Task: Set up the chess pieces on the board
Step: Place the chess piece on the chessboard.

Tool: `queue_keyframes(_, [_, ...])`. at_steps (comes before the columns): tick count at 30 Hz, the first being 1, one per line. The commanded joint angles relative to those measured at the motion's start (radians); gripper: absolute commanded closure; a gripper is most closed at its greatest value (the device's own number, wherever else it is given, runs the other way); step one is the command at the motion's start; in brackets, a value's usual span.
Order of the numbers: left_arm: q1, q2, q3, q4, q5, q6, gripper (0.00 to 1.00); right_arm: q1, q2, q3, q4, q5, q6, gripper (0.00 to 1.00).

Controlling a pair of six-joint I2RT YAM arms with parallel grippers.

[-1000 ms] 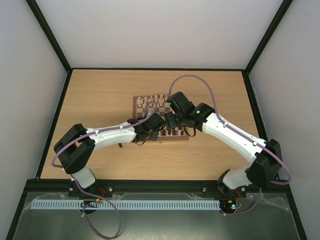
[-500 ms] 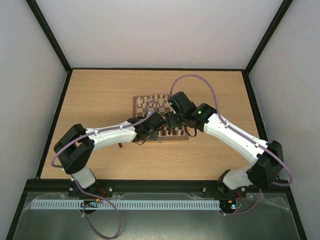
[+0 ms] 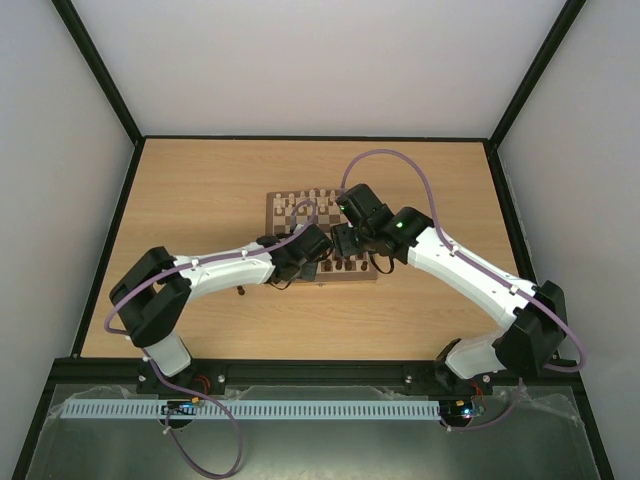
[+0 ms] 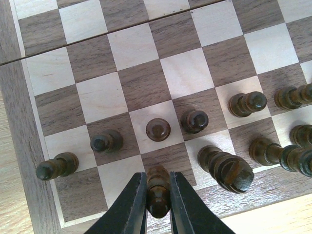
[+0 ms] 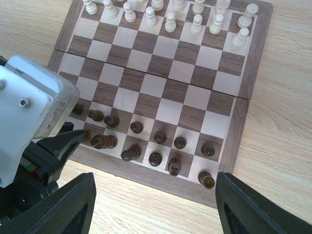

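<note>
The board lies in the middle of the table, and the two wrists cover most of it in the top view. Pale pieces stand in its two far rows and dark pieces in its two near rows. My left gripper is shut on a dark piece, held over a dark square in the near row by the board's left corner. Dark pawns stand just beyond it. My right gripper is wide open and empty above the middle of the board.
A tall dark piece stands one square right of the held piece, with more dark pieces further right. A small dark object lies on the table in front of the left forearm. The left wrist camera housing fills the right wrist view's left side.
The right wrist has barely moved. The left gripper has stayed shut on the dark piece and barely moved.
</note>
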Motion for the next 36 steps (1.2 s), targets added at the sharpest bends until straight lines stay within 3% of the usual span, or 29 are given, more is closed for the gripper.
queue_keyframes(1, [-0.018, 0.019, 0.054, 0.044, -0.018, 0.003, 0.94, 0.016, -0.014, -0.014, 0.004, -0.041, -0.006, 0.32])
queue_keyframes(14, [-0.020, 0.042, 0.061, 0.061, -0.010, -0.001, 0.94, 0.016, -0.018, -0.024, 0.007, -0.044, -0.007, 0.32])
queue_keyframes(36, [-0.023, 0.007, 0.052, 0.042, -0.016, -0.018, 0.72, 0.016, -0.010, -0.030, 0.013, -0.051, -0.007, 0.32])
